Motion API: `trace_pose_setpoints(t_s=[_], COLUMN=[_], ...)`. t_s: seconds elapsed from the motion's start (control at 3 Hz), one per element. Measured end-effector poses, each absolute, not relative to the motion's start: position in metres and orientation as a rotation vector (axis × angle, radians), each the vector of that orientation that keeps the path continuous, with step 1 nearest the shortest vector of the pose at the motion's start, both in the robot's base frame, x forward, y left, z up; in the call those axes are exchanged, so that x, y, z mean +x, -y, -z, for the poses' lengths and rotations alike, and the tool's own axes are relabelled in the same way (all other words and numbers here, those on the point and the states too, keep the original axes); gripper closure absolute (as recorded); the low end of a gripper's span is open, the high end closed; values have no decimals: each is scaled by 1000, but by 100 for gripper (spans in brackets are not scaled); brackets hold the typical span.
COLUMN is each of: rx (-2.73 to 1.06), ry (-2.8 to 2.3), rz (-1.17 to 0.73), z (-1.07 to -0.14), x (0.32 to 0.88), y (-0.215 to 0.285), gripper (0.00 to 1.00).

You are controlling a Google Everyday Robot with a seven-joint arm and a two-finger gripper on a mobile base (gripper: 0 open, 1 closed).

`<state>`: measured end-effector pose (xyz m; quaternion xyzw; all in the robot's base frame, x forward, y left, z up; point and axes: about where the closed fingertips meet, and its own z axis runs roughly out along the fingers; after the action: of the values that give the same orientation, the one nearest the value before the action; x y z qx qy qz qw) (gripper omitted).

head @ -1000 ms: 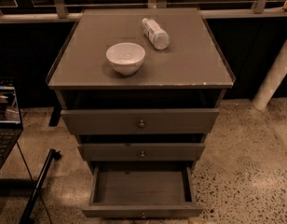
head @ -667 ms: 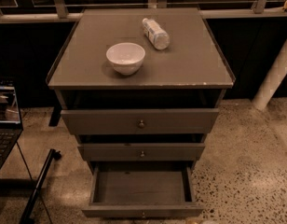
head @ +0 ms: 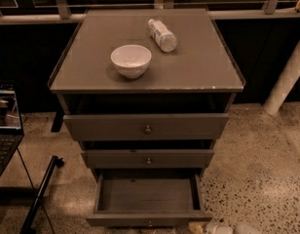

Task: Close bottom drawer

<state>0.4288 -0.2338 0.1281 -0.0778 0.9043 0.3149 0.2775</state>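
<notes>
The bottom drawer [head: 148, 219] of the grey-brown cabinet [head: 189, 77] is pulled far out. Its inside is empty, and its small round knob [head: 150, 223] sits at the centre of the low front panel. The middle drawer [head: 148, 158] and the top drawer [head: 146, 126] above it each stand out a little. Only pale parts of my gripper [head: 223, 228] show, at the bottom edge of the camera view. They are just in front of the bottom drawer's right front corner and low over the floor.
A white bowl [head: 131, 60] and a plastic bottle [head: 162, 34] lying on its side rest on the cabinet top. An open laptop [head: 5, 126] on a stand is at the left, with a black stand leg [head: 40, 196] below it. A white post [head: 286, 77] stands at the right. The floor is speckled.
Pale parts of my gripper now show at the bottom edge, in front of the bottom drawer's right front corner. The drawers, bowl and bottle have not moved.
</notes>
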Motion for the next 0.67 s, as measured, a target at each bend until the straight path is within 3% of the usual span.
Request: trace_pose_setpoints(t_s=[0.67], rx=[-274], ry=[-2362], rz=[-788], z=[-143], x=[469], y=[233], gripper=[100])
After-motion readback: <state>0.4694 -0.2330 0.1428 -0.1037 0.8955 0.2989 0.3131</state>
